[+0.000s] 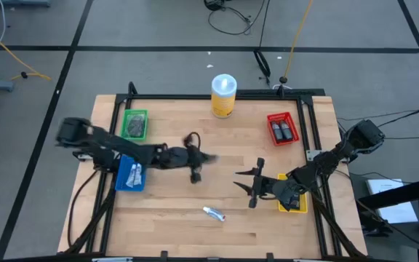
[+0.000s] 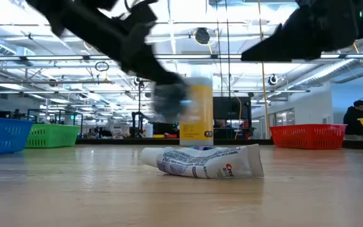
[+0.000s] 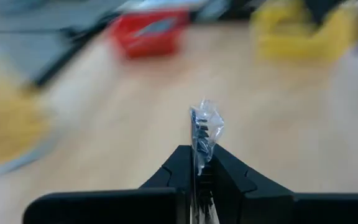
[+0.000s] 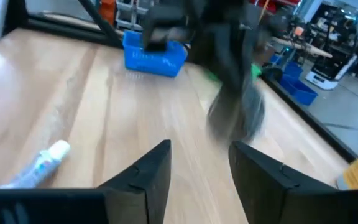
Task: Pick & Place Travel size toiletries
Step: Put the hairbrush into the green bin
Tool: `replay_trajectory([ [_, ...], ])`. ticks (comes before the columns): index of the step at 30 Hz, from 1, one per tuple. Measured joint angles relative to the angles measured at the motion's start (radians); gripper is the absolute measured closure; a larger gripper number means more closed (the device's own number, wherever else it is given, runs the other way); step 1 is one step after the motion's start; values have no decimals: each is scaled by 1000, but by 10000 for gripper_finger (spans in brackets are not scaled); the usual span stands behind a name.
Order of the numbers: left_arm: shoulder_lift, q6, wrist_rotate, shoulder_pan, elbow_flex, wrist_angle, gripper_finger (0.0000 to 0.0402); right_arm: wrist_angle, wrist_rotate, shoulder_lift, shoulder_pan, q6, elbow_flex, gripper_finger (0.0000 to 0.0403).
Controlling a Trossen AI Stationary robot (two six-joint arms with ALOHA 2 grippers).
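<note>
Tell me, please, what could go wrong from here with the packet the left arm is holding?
1. The left end effector pinches only the edge of the packet, so it could slip out.
2. The right end effector hangs open close by mid-table; the arms could collide.
3. The tube lies loose and could get knocked.

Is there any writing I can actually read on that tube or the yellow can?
"Cre…": red letters on the white tube lying on the table; the rest is cut off.
Tube's small blue print: too blurred to read.
Yellow canister: dark label, unreadable.
</note>
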Motion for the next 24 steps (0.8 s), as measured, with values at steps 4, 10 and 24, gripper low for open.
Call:
replay_trajectory([
  [4, -213, 3, -195, 43, 55, -468, 385, 81, 1, 11, -1, 21, -47, 246],
  [10, -422, -181, -247, 249, 126, -1008, 383, 196, -4, 11, -2, 21, -105, 253],
  [24, -536, -58, 114, 871, 125, -1338, 389, 262, -57, 11, 0, 50, -153, 256],
])
